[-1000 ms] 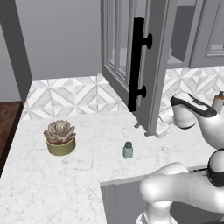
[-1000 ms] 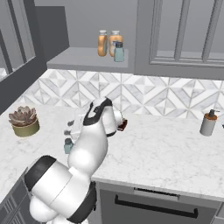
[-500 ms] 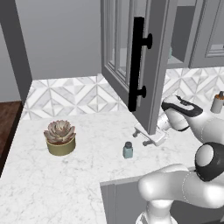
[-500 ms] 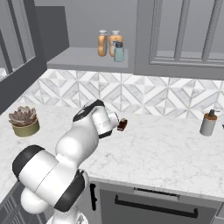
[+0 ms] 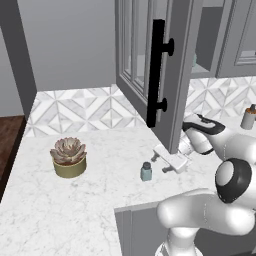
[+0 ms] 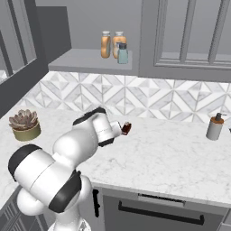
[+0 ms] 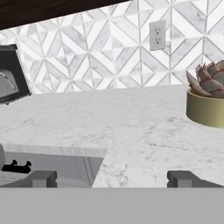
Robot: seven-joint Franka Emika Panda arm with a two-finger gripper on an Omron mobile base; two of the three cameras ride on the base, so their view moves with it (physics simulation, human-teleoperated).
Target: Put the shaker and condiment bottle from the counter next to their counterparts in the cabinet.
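Your jaws stand wide, empty, low over the desk (image 5: 75, 210), just beside the shaker (image 5: 146, 171); succulent (image 5: 68, 156) sits well left.

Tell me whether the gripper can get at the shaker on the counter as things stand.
Probably yes. The gripper stands open, low over the counter, just beside the shaker. Bare marble lies between them; the succulent pot sits well off to the side. The open cabinet door hangs above, not in the way.
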